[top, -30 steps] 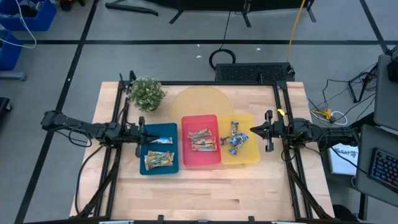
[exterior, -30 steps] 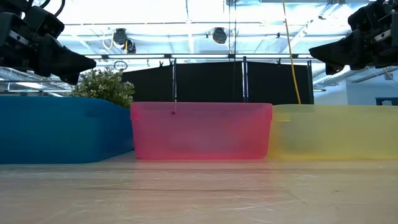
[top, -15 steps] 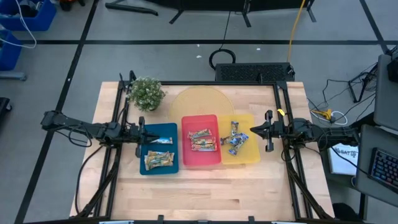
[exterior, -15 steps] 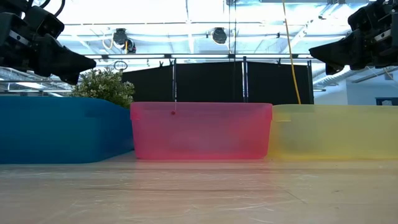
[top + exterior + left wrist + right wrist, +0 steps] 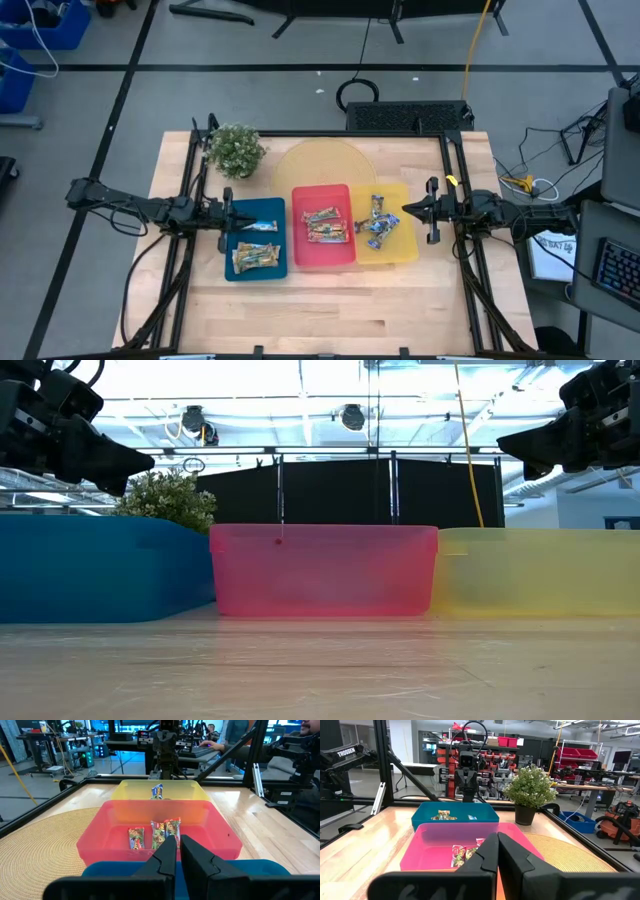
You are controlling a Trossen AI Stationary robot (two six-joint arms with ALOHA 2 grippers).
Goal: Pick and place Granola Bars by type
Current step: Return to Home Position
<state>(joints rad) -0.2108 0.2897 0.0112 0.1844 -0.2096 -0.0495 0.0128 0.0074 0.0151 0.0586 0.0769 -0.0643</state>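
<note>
The small granola bars in shiny crinkly wrappers all lie in three rectangular plastic trays set in a row on the pale wooden surface (image 5: 330,310). The red tray (image 5: 322,257) is in the middle and holds the red-and-green bars (image 5: 325,225). Just beside it on the left arm's side, the blue tray (image 5: 268,208) holds the tan-and-green bars (image 5: 255,258). Just beside it on the right arm's side, the yellow tray (image 5: 395,250) holds the blue bars (image 5: 375,225), which lie heaped against each other. No bar shows outside a tray, so the sorting looks complete.

The left gripper (image 5: 177,842) hangs above the blue tray, pointing toward the red tray. Its fingers are together with only a hairline between them and carry nothing. The right gripper (image 5: 497,840) faces it from the far side of the red tray, near the yellow tray's outer edge, with its fingers likewise together and empty. Both sit well above the tray rims, in what looks like a parked pose.

Beyond the red tray lie a round woven mat (image 5: 310,165) and, nearer the left arm, a small potted plant (image 5: 236,150).

If a bar did need moving, it would probably be light, with a slick film that crumples and slips and a brittle core. The best hold would be across the narrow width at mid-length, squeezed gently, not by the flat sealed ends.
</note>
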